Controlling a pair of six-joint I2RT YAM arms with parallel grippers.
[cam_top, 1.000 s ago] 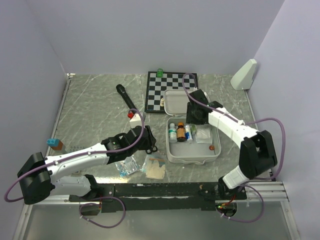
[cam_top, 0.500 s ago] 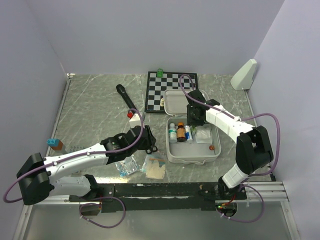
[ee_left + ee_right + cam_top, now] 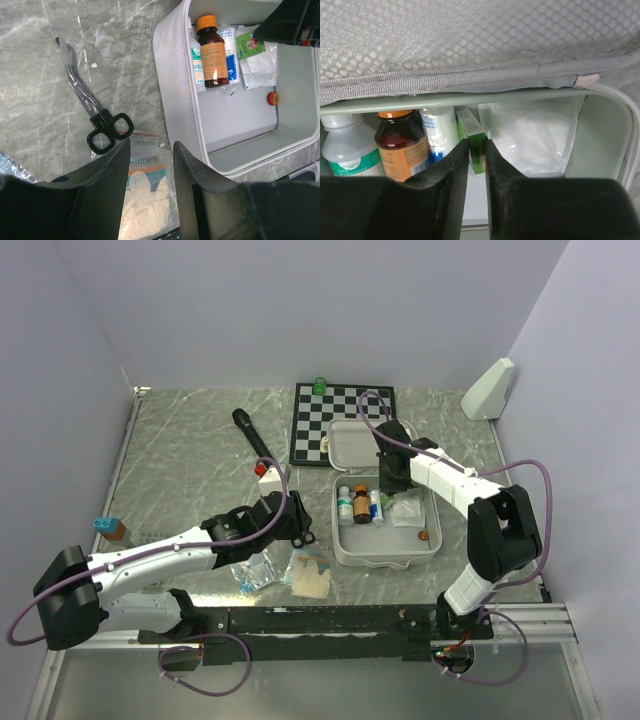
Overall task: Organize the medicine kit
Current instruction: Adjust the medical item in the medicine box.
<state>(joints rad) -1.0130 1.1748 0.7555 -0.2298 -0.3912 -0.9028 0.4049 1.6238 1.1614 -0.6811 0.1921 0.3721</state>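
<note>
The medicine kit [image 3: 350, 550] lies open at centre right, its lid [image 3: 350, 445] raised against the chessboard. Inside are a white bottle [image 3: 342, 145], an amber bottle [image 3: 400, 145], a wrapped roll [image 3: 440, 132], a white packet [image 3: 530, 135] and a small red tin [image 3: 271, 98]. My right gripper [image 3: 476, 145] is at the kit's back wall, shut on a green box [image 3: 472, 127] between roll and packet. My left gripper [image 3: 151, 150] is open and empty, above a bag of pale gloves [image 3: 145, 190] left of the kit [image 3: 175, 95]. Black-handled scissors [image 3: 95, 120] lie beside it.
A chessboard [image 3: 343, 405] with a green piece [image 3: 320, 385] lies behind the kit. A white wedge [image 3: 488, 390] stands at the back right. A black stick [image 3: 252, 437], a red-capped item [image 3: 264, 469], a blue-topped block [image 3: 110, 528] and a clear packet [image 3: 255, 572] lie to the left.
My right gripper has lowered slightly at the kit's back wall and its elbow has swung in. The left arm has not moved.
</note>
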